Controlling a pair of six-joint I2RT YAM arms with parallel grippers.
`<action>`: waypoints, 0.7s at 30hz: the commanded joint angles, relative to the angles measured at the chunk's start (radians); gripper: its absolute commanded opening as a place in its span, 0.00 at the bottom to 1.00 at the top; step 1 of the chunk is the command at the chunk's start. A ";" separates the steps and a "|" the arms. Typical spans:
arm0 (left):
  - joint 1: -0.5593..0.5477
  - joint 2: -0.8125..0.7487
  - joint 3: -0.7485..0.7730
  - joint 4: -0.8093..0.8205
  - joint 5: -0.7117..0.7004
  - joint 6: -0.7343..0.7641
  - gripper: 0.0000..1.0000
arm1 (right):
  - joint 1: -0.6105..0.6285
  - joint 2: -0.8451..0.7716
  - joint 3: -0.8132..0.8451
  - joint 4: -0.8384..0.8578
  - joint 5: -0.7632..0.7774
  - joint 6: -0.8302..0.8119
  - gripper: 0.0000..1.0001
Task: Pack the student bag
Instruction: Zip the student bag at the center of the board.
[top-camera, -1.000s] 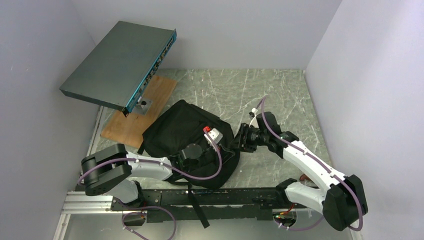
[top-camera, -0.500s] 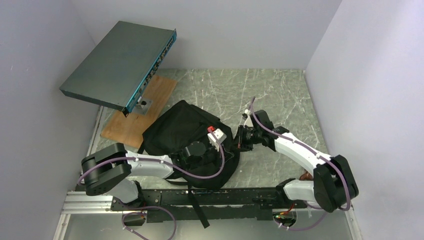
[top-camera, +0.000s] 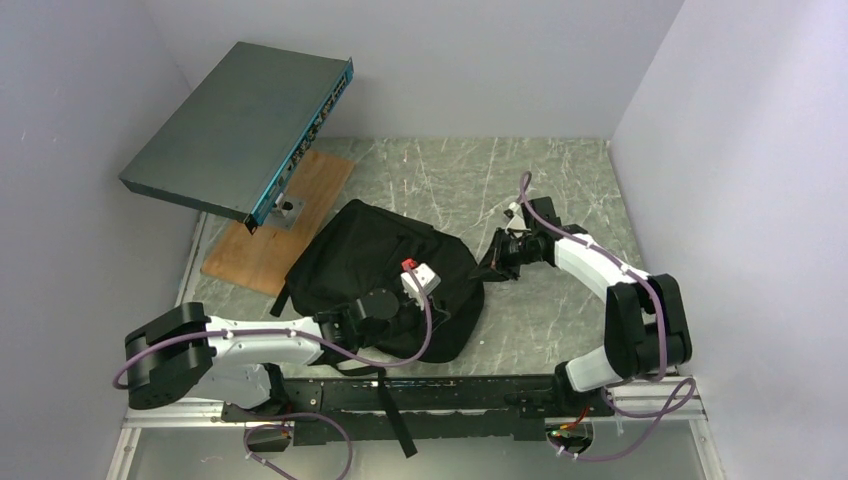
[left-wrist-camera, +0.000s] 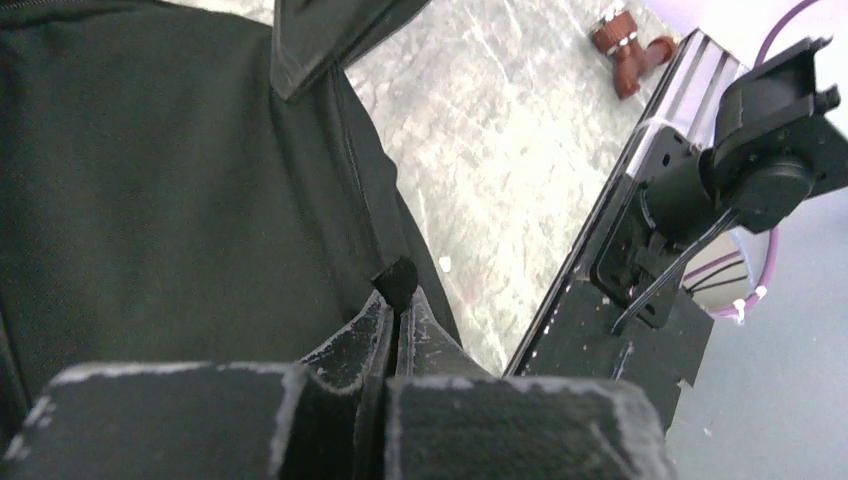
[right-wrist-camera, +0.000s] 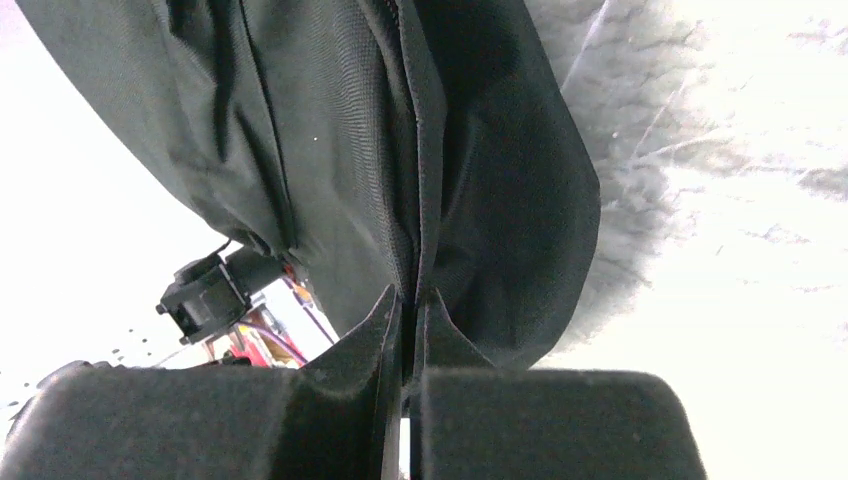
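The black student bag (top-camera: 370, 255) lies slumped mid-way across the green marbled tabletop (top-camera: 560, 190) (nearer the arms than the far wall). The right pincer (right-wrist-camera: 410, 300) is clenched on a seam at the bag's right edge. The left pincer (left-wrist-camera: 397, 300) is clamped on a small fabric fold at its near side.

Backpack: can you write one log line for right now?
left gripper: shut on backpack | right gripper: shut on backpack edge | backpack: lying on table

no readable text, label or brand on the student bag (top-camera: 372, 258); none elsewhere
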 joint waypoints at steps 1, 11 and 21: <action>-0.053 -0.027 -0.007 -0.188 0.154 0.020 0.00 | -0.090 0.045 0.118 0.192 0.224 -0.104 0.00; -0.053 0.085 0.122 -0.171 0.192 0.091 0.00 | 0.020 -0.033 0.180 -0.111 0.463 -0.270 0.55; -0.053 0.148 0.149 -0.043 0.257 0.132 0.00 | 0.138 -0.385 -0.210 -0.018 0.217 0.162 0.70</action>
